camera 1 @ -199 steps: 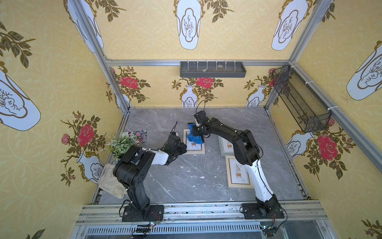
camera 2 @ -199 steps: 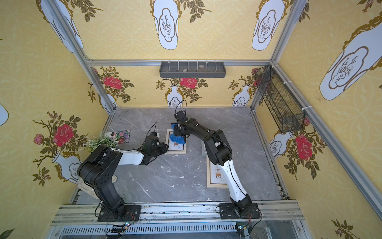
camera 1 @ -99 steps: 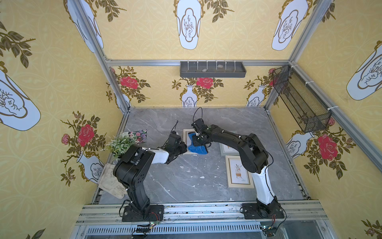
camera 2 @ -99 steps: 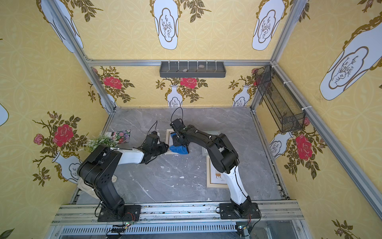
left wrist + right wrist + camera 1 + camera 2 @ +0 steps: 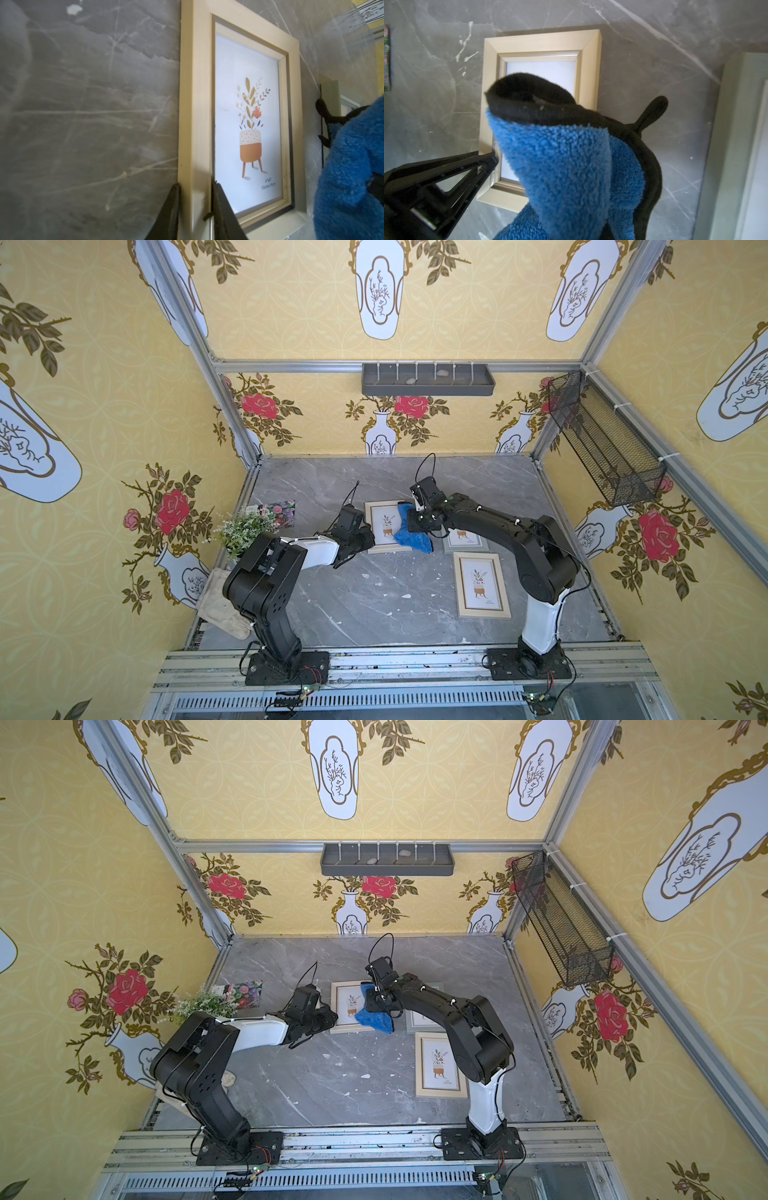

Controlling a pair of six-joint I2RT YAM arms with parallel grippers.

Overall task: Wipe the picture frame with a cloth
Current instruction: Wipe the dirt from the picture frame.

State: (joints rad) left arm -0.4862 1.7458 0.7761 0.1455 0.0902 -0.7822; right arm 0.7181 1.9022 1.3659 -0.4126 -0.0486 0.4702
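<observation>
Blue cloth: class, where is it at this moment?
In both top views the cloth is held by the right arm over the right-hand edge of the wooden picture frame, with the grey frame just beyond it.

Both top views: mounted high above the front rail, pitched steeply down, facing the back wall. Far views. I get nearly the same picture in both: whole grey table, left arm, right arm.

Left wrist camera: sits just behind the left gripper, looks out past its fingertips at a grazing angle along the picture frame. Very near.

Right wrist camera: looks down on that frame from close above; the cloth fills most of my view.

Overlap: both wrist views share the picture frame, the cloth, and an edge of the grey-green frame beside them. Both top views show all three, small.
</observation>
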